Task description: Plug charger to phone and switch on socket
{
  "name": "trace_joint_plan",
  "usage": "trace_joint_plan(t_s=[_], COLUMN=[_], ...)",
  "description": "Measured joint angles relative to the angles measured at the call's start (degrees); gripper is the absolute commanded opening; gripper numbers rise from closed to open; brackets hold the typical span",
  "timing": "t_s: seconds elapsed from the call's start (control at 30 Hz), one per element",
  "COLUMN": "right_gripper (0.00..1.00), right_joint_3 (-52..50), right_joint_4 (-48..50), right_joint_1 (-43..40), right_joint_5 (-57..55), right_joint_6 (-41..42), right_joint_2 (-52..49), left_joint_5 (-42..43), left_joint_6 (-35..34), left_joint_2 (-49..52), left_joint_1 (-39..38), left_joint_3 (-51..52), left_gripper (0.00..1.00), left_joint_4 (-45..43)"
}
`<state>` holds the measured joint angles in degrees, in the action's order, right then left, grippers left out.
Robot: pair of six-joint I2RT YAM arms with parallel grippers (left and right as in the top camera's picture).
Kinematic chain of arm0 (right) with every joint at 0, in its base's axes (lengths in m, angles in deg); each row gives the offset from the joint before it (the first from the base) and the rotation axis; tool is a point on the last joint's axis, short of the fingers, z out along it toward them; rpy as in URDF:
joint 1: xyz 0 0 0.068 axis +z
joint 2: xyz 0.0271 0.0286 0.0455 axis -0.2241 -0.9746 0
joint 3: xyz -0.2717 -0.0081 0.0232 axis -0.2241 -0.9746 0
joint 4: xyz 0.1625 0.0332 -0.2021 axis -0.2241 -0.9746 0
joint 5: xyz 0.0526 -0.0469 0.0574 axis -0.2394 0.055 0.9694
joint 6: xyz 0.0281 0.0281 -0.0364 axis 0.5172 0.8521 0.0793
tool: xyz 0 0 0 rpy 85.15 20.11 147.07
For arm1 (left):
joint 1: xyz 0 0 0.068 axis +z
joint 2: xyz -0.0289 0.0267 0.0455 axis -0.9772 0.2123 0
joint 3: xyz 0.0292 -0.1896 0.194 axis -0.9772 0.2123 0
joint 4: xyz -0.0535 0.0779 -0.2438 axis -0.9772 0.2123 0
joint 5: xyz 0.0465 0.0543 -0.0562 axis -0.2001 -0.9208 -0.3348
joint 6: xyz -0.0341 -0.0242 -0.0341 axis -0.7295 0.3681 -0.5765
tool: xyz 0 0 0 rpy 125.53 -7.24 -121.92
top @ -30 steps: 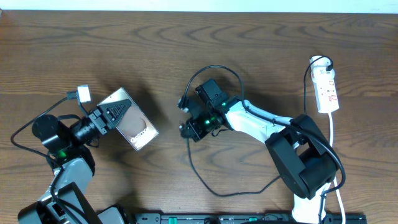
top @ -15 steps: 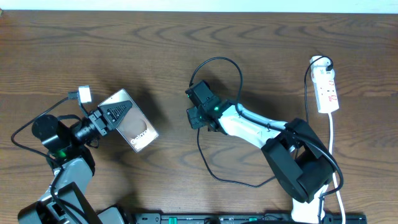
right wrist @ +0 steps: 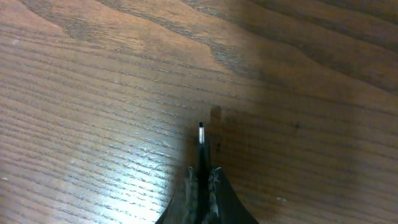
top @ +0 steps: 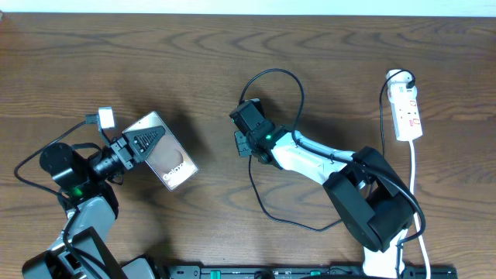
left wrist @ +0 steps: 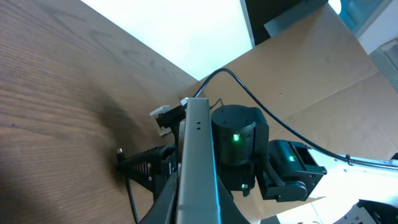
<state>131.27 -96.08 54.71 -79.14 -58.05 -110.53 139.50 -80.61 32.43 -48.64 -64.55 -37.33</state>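
The phone, glossy grey side up with white lettering, is held off the table at the left with my left gripper shut on its far end. In the left wrist view the phone shows edge-on between that gripper's jaws. My right gripper is at mid-table, shut on the charger's plug. In the right wrist view the plug tip sticks out ahead of the gripper, above bare wood. The charger cable loops behind and below that arm. The socket lies at the far right.
A white cord runs from the socket toward the right arm's base. A black plug sits at the socket's far end. The left arm's body occupies the near left, and a dark rail lines the front edge.
My right gripper has moved toward the table's far side and turned, holding the plug, and the charger cable's loop has swung with it. The left gripper and phone have stayed still.
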Motion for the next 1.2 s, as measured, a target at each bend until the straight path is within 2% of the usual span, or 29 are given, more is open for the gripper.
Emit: trace_joint_plan(t_s=[0.1, 0.23, 0.47, 0.7, 0.9, 1.2], right_gripper=[0.01, 0.01, 0.01, 0.01, 0.01, 0.01], right_joint_3=[0.0, 0.0, -0.4, -0.4, -0.4, -0.4], right_joint_4=[-0.1, -0.3, 0.6, 0.1, -0.4, -2.4], right_joint_1=[0.0, -0.4, -0.4, -0.4, -0.4, -0.4], right_joint_5=[1.1, 9.1, 41.4, 61.8, 72.0, 78.8], right_joint_6=[-0.3, -4.1, -19.4, -29.5, -33.6, -35.2], right_joint_2=[0.0, 0.3, 0.3, 0.3, 0.3, 0.4], left_joint_5=[0.2, 0.6, 1.0, 1.0, 1.0, 1.0], left_joint_6=[0.0, 0.0, 0.0, 0.0, 0.0, 0.0], left_joint_2=[0.0, 0.0, 0.0, 0.0, 0.0, 0.0], left_joint_1=[0.0, 0.0, 0.0, 0.0, 0.0, 0.0], left_joint_3=[0.0, 0.0, 0.0, 0.0, 0.0, 0.0], left_gripper=[0.07, 0.07, 0.07, 0.07, 0.08, 0.07], left_joint_4=[0.0, 0.0, 0.0, 0.0, 0.0, 0.0])
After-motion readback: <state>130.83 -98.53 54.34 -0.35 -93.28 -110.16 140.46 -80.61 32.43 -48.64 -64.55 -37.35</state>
